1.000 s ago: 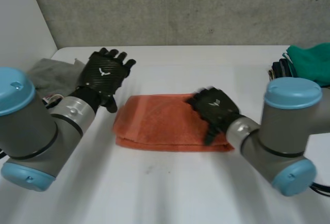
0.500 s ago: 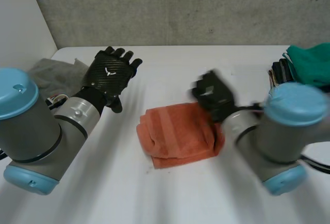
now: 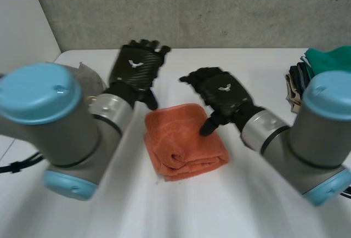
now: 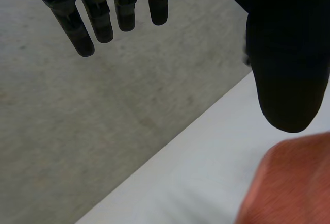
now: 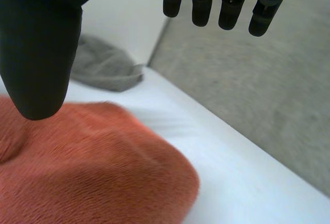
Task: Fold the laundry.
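A grey concrete wall (image 3: 219, 7) backs the white counter (image 3: 219, 210). The orange towel (image 3: 184, 142) lies folded in a thick bundle at the counter's middle, between the two arms. The left hand (image 3: 138, 69) hangs off the towel's far left corner, fingers straight and apart, holding nothing. The right hand (image 3: 222, 92) hovers over the towel's far right edge, fingers relaxed and empty, thumb pointing down at it. A grey cloth (image 5: 103, 69) lies at the counter's left end, a green cloth (image 3: 329, 60) at its right.
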Robot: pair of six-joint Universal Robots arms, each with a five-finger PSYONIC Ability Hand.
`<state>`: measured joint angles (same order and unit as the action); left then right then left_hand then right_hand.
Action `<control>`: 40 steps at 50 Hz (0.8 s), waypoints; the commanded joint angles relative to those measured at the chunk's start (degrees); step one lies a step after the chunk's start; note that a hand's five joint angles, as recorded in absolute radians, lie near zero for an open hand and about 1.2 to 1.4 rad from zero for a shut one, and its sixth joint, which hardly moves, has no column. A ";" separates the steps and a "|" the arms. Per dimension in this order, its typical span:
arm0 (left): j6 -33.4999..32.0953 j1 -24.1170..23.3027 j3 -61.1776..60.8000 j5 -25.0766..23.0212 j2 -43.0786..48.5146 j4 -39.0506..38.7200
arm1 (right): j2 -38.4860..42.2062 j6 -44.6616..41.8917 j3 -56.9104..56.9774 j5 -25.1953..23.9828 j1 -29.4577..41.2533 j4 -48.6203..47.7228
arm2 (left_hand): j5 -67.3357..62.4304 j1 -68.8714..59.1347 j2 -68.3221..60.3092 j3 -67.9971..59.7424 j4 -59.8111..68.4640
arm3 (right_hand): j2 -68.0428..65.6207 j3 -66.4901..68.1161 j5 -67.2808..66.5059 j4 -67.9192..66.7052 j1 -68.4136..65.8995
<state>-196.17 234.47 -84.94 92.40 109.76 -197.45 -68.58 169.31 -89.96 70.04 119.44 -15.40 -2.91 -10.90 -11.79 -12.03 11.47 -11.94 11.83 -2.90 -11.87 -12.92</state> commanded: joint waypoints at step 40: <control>2.46 -1.74 17.08 -5.28 6.70 18.06 | 3.19 -15.23 -8.45 6.78 4.31 -2.32 | 1.85 -0.16 0.74 0.97 -0.42 | 1.94 -1.83 2.90 1.87 2.92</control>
<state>-193.16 230.60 -70.92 97.47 118.19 -179.97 -62.01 156.18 -86.27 76.71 119.99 -6.78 -2.89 -10.64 -11.79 -12.03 11.48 -11.94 11.82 -2.80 -11.87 -12.81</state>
